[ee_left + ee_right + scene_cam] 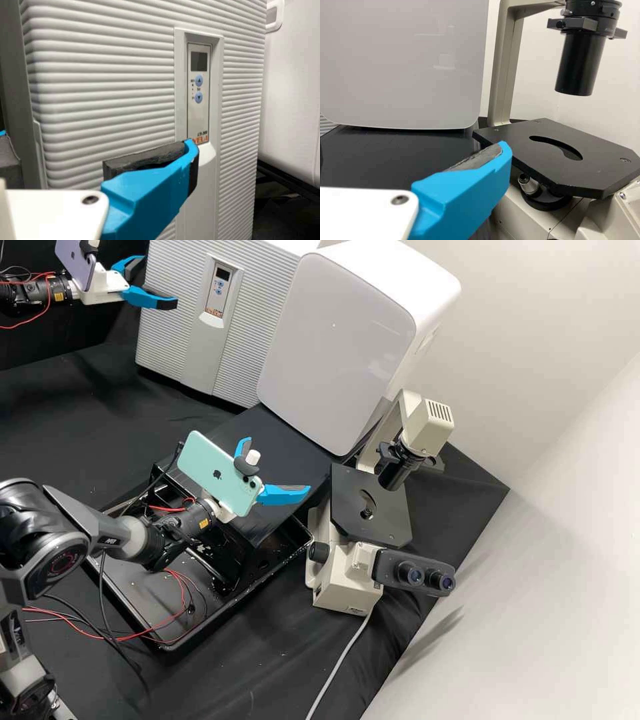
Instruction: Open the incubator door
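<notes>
Incubator [267, 283] at the far left of the desk [67, 393], beside the white cabinet [333, 327]. Ribbed door [100, 95] looks shut, control panel [200, 120] set in its front. Door is likely stiff and fairly light for its size, swinging on hinges; the whole unit probably heavy enough to stay put. Ribs look hard and maybe slippery, poor for pinching flat on. Best hold: likely the notched edge [39, 155] on the door's left side, one finger hooked behind, then a slow pull toward the near side. Keep off the panel, probably the delicate bit. Hinge side can't be told.

Left end effector [160, 281]: fingers wide apart, nothing between them, right in front of the door. One blue finger [145, 195] overlaps the front by the panel; can't tell if it touches. Right end effector [277, 465]: fingers wide apart too, empty, left of the microscope [343, 580], well apart from the door, probably not needed here. Main risk: fingertip slipping off the edge.
</notes>
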Robot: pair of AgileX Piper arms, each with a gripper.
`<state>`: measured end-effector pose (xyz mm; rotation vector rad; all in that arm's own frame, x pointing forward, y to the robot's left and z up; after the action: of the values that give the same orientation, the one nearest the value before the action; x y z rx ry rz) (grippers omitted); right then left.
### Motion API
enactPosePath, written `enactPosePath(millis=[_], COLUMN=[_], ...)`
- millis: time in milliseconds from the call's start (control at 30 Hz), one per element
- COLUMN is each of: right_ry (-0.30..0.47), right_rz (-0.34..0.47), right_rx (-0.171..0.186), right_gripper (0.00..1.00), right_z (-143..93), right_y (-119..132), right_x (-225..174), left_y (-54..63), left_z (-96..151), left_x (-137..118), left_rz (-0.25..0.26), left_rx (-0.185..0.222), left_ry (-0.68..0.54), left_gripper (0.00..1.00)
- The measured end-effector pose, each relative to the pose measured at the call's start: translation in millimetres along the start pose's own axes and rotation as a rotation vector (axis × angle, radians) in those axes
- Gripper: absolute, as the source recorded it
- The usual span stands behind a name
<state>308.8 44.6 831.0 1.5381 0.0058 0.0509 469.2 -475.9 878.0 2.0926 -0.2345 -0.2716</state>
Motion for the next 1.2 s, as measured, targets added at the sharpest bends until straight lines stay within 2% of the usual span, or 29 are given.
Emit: enactPosePath(millis=[233,400,600,1200], right_ry=[0.000,0.000,0.000,0.000], right_rz=[0.000,0.000,0.000,0.000], right_rx=[0.000,0.000,0.000,0.000], right_gripper=[1.00,1.00,1.00,1.00], right_z=[0,0,0,0], right_y=[0,0,0,0], right_x=[0,0,0,0], left_y=[5.0,6.9,-1.3,-9.5], left_z=[0,0,-3,-3], left_x=[6,16,25,32], left_rz=[0.013,0.021,-0.004,-0.024], left_rx=[0.021,-0.011,-0.015,-0.022], left_ry=[-0.020,-0.025,-0.021,-0.017], left_gripper=[1.00,1.00,1.00,1.00])
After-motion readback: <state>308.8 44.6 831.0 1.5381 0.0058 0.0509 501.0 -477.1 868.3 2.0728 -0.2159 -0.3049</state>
